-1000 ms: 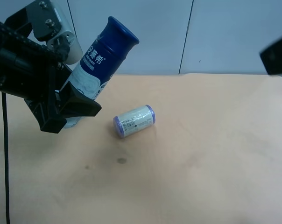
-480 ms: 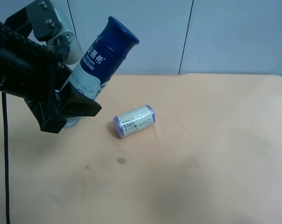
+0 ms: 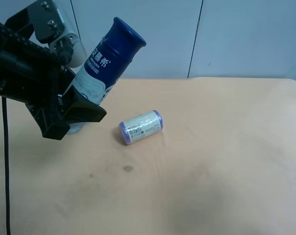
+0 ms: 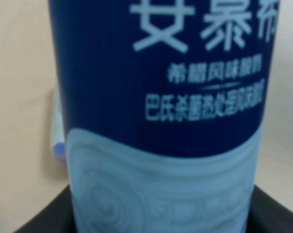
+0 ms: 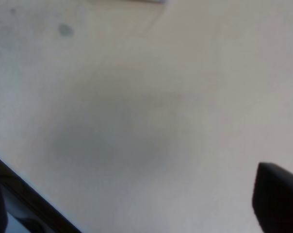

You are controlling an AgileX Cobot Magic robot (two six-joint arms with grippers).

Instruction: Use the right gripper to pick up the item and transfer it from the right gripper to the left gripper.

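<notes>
The item, a bottle (image 3: 106, 61) with a dark navy cap and a white and pale-blue label, is held tilted above the table, cap up. My left gripper (image 3: 77, 110) is shut on its lower part, on the arm at the exterior high view's left. The left wrist view shows the bottle (image 4: 156, 121) close up between dark fingers (image 4: 277, 213). My right gripper (image 5: 151, 213) is empty over bare table. Two black fingers show at the frame's side edges, far apart, so it looks open.
A short cream roll with purple ends (image 3: 140, 127) lies on the tan table (image 3: 211, 147) below the bottle; a sliver of it shows in the left wrist view (image 4: 58, 126). A small dark stain (image 3: 127, 169) marks the table. A pale wall stands behind.
A dark arm part at the exterior view's upper right edge has left the frame. A small dark bit now shows at the lower right edge. The left arm and bottle have not moved.
</notes>
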